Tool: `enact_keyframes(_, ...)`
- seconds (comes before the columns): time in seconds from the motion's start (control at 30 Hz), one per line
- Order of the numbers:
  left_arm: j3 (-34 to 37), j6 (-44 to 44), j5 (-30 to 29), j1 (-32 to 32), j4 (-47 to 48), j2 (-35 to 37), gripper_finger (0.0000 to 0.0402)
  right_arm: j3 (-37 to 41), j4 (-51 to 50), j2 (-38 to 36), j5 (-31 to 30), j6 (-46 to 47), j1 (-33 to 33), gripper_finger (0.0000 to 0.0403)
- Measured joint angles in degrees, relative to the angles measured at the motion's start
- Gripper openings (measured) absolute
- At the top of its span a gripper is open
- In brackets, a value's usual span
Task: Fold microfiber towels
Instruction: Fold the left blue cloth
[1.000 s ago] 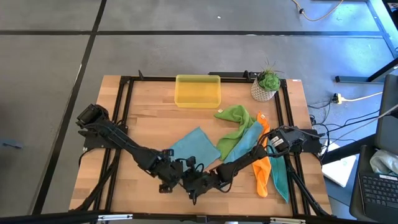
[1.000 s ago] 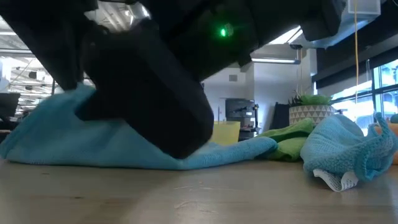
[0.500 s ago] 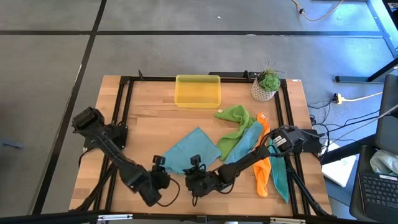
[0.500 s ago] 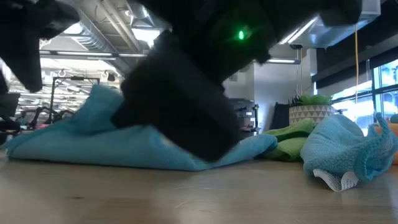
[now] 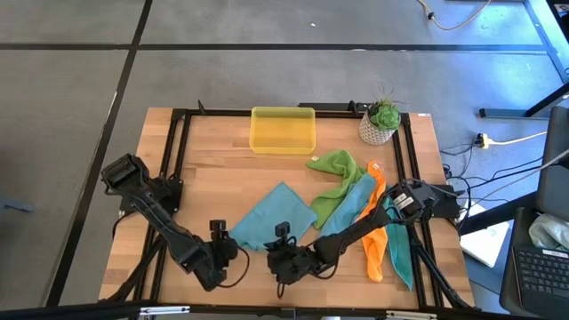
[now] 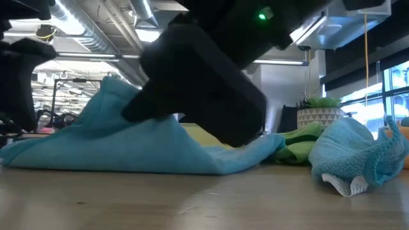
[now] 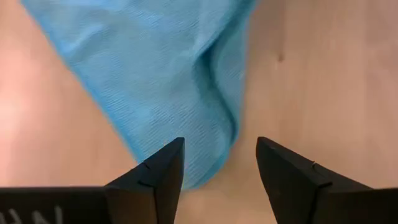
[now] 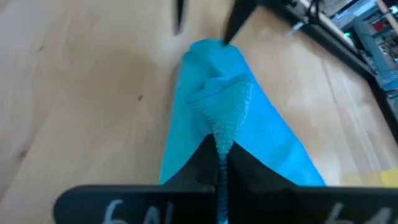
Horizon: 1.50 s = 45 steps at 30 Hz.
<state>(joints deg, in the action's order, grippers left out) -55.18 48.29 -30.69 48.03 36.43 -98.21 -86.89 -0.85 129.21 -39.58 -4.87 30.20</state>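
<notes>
A teal towel [image 5: 276,212] lies spread on the table's middle, near the front. My right gripper [image 5: 283,238] is shut on its near corner and shows as a dark mass [image 6: 204,96] in the low view. My left gripper [image 5: 216,231] is open at the towel's left corner [image 7: 208,168], with a finger on either side of it; whether they touch it I cannot tell. On the right, green [image 5: 338,171], teal [image 5: 357,197] and orange [image 5: 377,240] towels lie crumpled in a heap. My right gripper pinches a bunched fold of the teal towel [image 8: 219,134] between its two fingers, at the towel's near corner. The fingers come from the table's right, slanting down. The pinched part stands up as a ridge [image 6: 118,96], and the rest of the towel lies on the table.
A yellow tray [image 5: 283,131] stands at the far edge and a potted plant [image 5: 380,123] at the far right. Another teal towel [image 5: 400,253] hangs at the right rail. Black frame rails [image 5: 169,178] run along the table's sides. Bare wood lies left of the spread towel.
My left gripper has drawn away from my right gripper toward the table's left edge, sunk lower and let go of the towel; it now stands open. My right gripper has kept its hold, and the towel's near part now stands in a higher ridge.
</notes>
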Motion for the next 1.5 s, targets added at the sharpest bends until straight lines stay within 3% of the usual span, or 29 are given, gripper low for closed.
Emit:
enact_keyframes(0.3,3.8,-0.2,-1.8,-0.5,-5.7,0.0,0.0193,0.0,0.1,0.0,0.0,0.1,0.1,0.0007)
enact_keyframes(0.6,8.0,-0.4,-1.8,-3.3,-17.8,0.0,0.0192,0.0,0.6,0.0,-2.8,1.1,0.1,0.0007)
enact_keyframes(0.73,8.0,-0.4,-1.8,-3.5,-16.9,0.0,0.0168,0.0,0.4,0.1,-2.9,1.5,0.1,0.0007)
enact_keyframes(0.83,7.9,0.4,-1.0,-3.5,-14.5,0.0,0.0123,0.0,-0.1,0.1,-4.0,1.8,0.4,0.0007)
enact_keyframes(1.0,4.6,9.9,2.7,-2.7,0.2,0.0,0.0014,0.0,0.3,0.1,-3.9,1.3,0.8,0.0007)
enact_keyframes(1.27,-3.4,17.1,1.9,0.4,21.2,0.0,0.0001,-0.2,2.1,0.1,-2.6,-7.7,-1.9,0.0007)
enact_keyframes(1.5,-13.5,25.4,-6.5,-1.1,48.4,0.0,0.0,-1.6,-0.1,-3.7,-5.4,-18.9,-5.8,0.0007)
